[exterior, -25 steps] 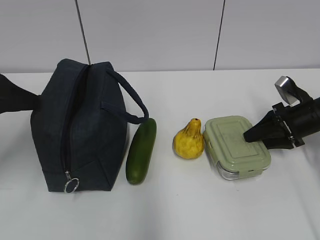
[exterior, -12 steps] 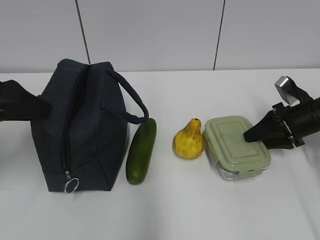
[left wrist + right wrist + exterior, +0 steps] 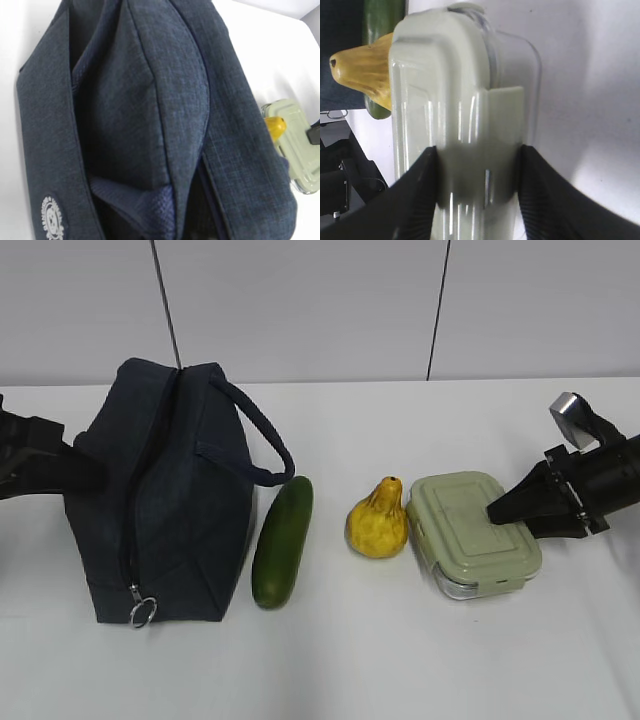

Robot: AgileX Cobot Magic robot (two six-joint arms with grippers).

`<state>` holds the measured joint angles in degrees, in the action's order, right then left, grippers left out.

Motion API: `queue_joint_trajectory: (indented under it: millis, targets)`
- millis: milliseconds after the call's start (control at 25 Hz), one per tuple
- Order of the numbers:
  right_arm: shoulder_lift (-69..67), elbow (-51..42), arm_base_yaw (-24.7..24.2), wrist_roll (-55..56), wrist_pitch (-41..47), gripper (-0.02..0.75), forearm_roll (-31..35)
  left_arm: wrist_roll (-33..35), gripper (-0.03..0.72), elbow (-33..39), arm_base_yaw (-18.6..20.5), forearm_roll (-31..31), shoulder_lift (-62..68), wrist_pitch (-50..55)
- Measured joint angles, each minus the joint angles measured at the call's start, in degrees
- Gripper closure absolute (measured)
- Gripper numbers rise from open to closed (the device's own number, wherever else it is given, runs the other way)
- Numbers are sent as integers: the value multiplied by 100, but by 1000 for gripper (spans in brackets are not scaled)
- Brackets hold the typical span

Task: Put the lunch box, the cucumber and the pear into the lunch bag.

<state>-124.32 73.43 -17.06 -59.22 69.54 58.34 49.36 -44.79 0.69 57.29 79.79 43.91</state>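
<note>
The dark navy lunch bag [image 3: 170, 500] stands at the left, its zipper running down to a metal ring pull [image 3: 143, 612]. It fills the left wrist view [image 3: 165, 100]. My left gripper [image 3: 85, 472] presses against the bag's left side; its jaws are hidden. The cucumber [image 3: 283, 542] lies beside the bag. The yellow pear [image 3: 378, 522] stands between the cucumber and the lunch box [image 3: 470, 535]. My right gripper [image 3: 497, 510] is at the box's right end. In the right wrist view the gripper [image 3: 477, 155] grips the green lid [image 3: 445, 100] at the clip, with the box on the table.
The white table [image 3: 400, 660] runs to a pale wall at the back. The bag's looped handle [image 3: 262, 445] hangs toward the cucumber. The pear [image 3: 362, 65] and cucumber [image 3: 380, 20] lie just past the lunch box in the right wrist view.
My left arm has moved right to the bag's left side, and the bag's top and handle have shifted slightly. My right gripper and the lunch box have not moved.
</note>
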Motion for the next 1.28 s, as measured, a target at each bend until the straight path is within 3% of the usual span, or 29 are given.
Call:
queue_joint_trajectory:
  millis: [1280]
  targets:
    - [449, -34, 0, 209, -355, 391, -78, 4, 686, 0, 0, 94, 0, -29]
